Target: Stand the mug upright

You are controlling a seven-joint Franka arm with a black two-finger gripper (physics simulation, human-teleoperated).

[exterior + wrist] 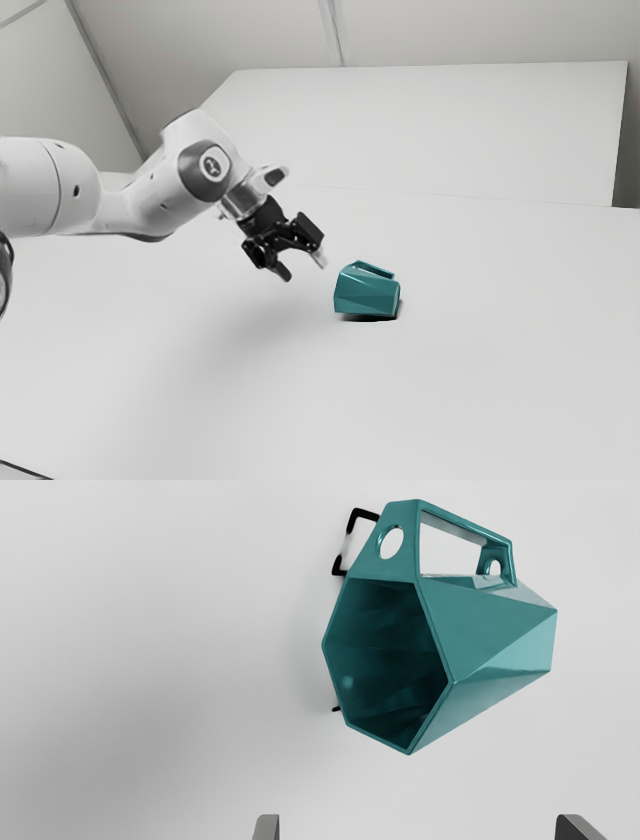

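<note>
I'm running one arm, and its jaws stand wide apart, two fingertips with a broad gap between them. I have hold of nothing. There is one mug, teal and faceted, lying on its side on the one desk, out in front of the jaws and near them, a little past the tips and touching neither of the two.

It has one mouth, turned back toward the jaws, so I can look inside; the closed end points away from them. It also has one handle, on the mug's upper side as it lies, and I count two round holes in that handle, one at each end. Just beside the mouth I see three thin black marks down by the desk; I can't tell what they are. Farther off, well beyond the jaws, stands one big pale panel.
</note>
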